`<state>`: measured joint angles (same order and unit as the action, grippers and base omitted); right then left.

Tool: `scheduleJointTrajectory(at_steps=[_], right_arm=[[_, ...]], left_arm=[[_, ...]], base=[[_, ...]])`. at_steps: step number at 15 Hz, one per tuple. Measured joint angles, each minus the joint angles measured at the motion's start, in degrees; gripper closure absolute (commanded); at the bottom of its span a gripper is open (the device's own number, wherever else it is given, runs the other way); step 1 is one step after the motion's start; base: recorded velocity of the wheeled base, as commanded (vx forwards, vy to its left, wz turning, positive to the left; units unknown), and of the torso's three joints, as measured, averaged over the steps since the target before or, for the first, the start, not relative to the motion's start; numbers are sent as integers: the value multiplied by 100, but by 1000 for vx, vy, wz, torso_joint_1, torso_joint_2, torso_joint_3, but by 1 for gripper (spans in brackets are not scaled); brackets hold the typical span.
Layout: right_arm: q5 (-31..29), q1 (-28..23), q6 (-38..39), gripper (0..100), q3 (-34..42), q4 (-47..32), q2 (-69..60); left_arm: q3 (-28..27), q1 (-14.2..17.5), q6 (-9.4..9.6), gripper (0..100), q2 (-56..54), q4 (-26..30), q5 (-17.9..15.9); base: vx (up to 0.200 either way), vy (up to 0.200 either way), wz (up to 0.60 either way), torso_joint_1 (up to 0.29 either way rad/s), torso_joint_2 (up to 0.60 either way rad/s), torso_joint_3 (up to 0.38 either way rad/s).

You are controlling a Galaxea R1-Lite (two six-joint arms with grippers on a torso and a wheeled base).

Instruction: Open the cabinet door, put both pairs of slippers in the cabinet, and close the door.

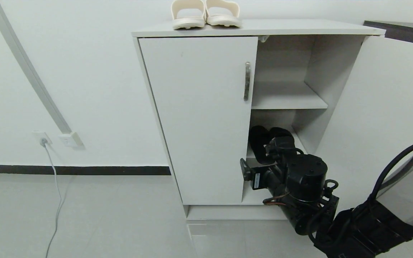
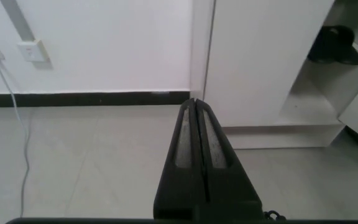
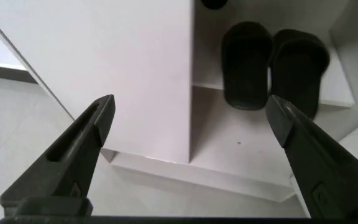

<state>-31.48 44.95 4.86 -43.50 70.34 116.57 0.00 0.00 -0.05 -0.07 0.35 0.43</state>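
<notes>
1. The black slippers [image 3: 247,62] are sitting side by side on the second shelf down in the cabinet [image 1: 299,28], whose right door [image 1: 378,125] is standing open.
2. The cream slippers [image 1: 206,14] are resting on the cabinet's top.
3. The right hand [image 3: 191,104] is hovering before the black slippers, fingers spread apart.
4. The left hand [image 2: 192,109] is hanging over the floor, fingers pressed together.

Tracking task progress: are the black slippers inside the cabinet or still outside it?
Inside. The black slippers lie side by side on the lower shelf, with the right door swung open; the open right gripper holds nothing.

Domestic room, shoe cabinet [image 1: 199,118], wall socket [image 1: 41,137]
</notes>
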Motion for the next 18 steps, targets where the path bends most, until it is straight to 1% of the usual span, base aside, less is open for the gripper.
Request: scheduleJointTrajectory(at_steps=[2, 10, 13, 18], right_arm=[[0, 1, -7, 0, 1, 27, 7], [11, 15, -5, 0, 135, 202, 17], [52, -13, -290, 0, 391, 485, 22], [57, -24, -312, 0, 478, 523, 61]], left_arm=[[0, 0, -2, 100, 0, -2, 0], [0, 0, -2, 100, 0, 0, 15], [0, 0, -2, 100, 0, -2, 17], [0, 0, -2, 100, 0, 0, 17]], base=[[0, 200, 0, 5, 0, 2], [0, 0, 0, 0, 0, 0], [0, 0, 0, 0, 0, 0], [0, 0, 0, 0, 0, 0]])
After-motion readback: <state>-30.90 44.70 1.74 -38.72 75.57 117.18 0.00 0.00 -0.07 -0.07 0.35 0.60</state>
